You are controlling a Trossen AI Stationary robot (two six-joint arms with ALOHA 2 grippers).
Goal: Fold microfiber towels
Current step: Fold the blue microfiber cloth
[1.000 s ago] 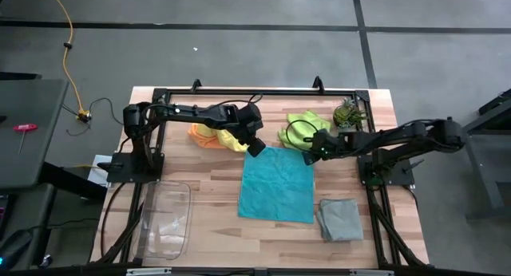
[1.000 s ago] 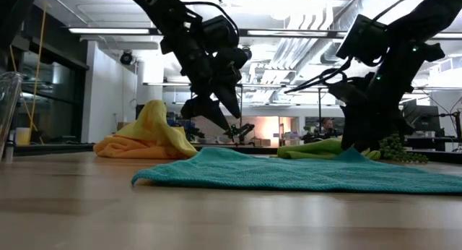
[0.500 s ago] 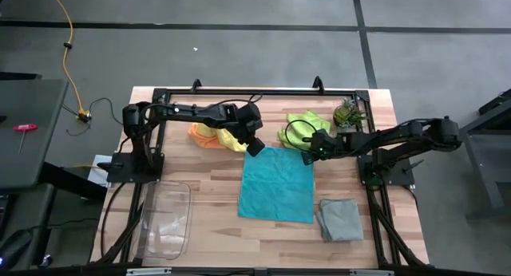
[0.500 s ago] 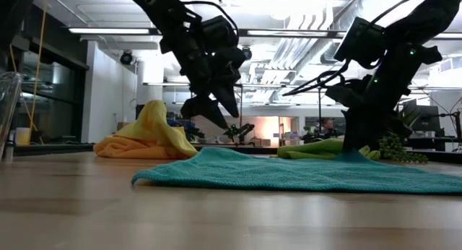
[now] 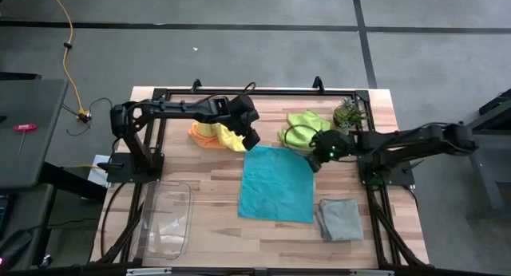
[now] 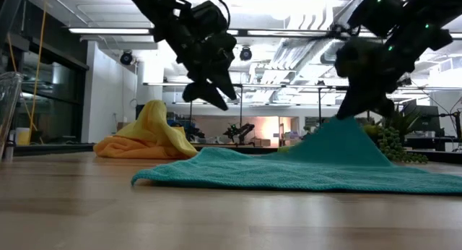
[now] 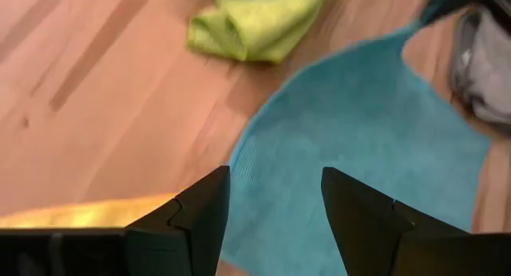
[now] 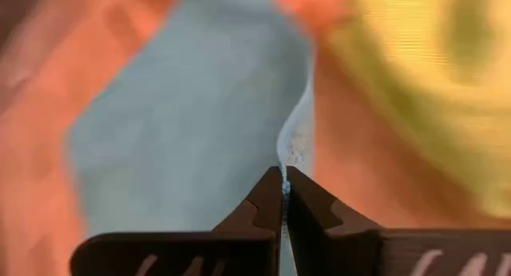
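Note:
The teal towel [image 5: 275, 184] lies spread at the table's middle, and its far right corner is drawn up into a peak [image 6: 345, 131]. My right gripper [image 5: 318, 158] is shut on that corner. My left gripper [image 5: 251, 137] hangs open above the towel's far left corner [image 7: 239, 160] and touches nothing. The yellow and orange towels [image 5: 211, 135] lie heaped at the far left. Far right lies the lime green towel [image 5: 303, 126], and the grey towel [image 5: 339, 218] lies folded at the near right. My right gripper pinches the teal towel's far right corner [image 8: 289, 152] between its two shut fingers [image 8: 263, 204], at the cloth's edge. The fingers slant down from the table's right. The corner is lifted clear into a tent [image 6: 345, 131], while the rest lies flat on the table.
A small green plant [image 5: 347, 114] stands at the far right corner, close behind my right arm. A clear plastic tray [image 5: 166, 220] sits at the near left. Bare wood shows between the tray and the teal towel.
My right gripper has risen with the teal towel's far right corner, which now stands up in a peak while the rest stays flat. My left gripper has risen a little above the far left corner and stays open.

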